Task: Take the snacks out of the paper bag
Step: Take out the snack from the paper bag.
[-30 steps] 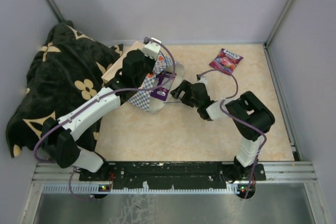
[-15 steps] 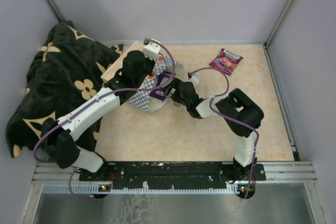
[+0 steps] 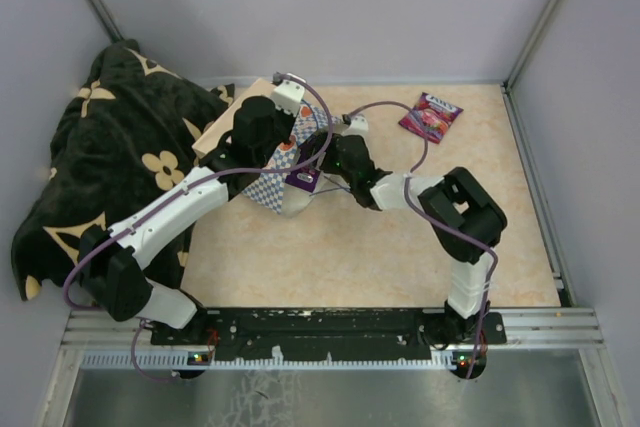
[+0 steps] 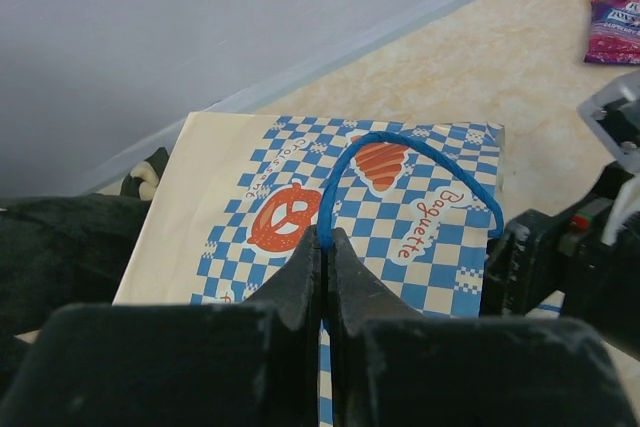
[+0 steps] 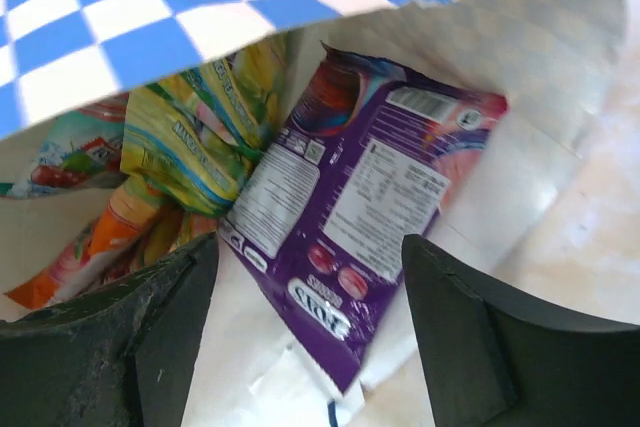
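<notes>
Far left: one black patterned blanket [image 3: 110, 147], bunched against the wall, its left edge cut off in the left wrist view. Beside it is one paper bag [image 3: 262, 190], lying on its side on the table [image 3: 380, 267] with its base toward the blanket and its mouth toward the right. The left gripper [image 4: 325, 247] is fully closed, pinching one blue cord handle [image 4: 420, 152] of the bag. A second handle cannot be made out. The right gripper [image 5: 310, 297] is at the bag's mouth with its jaws set wide apart and nothing clamped. One purple packet [image 5: 360, 207] lies in the gap below them, and contact with either finger cannot be confirmed. Snacks counted inside the bag, from the right wrist view: four. These are the purple one, one green-yellow packet [image 5: 200, 147], one orange-red packet [image 5: 90, 247] and one teal-edged packet [image 5: 55, 152]. The last three are crumpled together and overlapped, the checkered upper wall hides the bag's depths, and further packets cannot be ruled in or out. From overhead the two arms cover most of the mouth. Far right: one more purple packet [image 3: 430, 115] lies flat on the table, well apart from the bag.
</notes>
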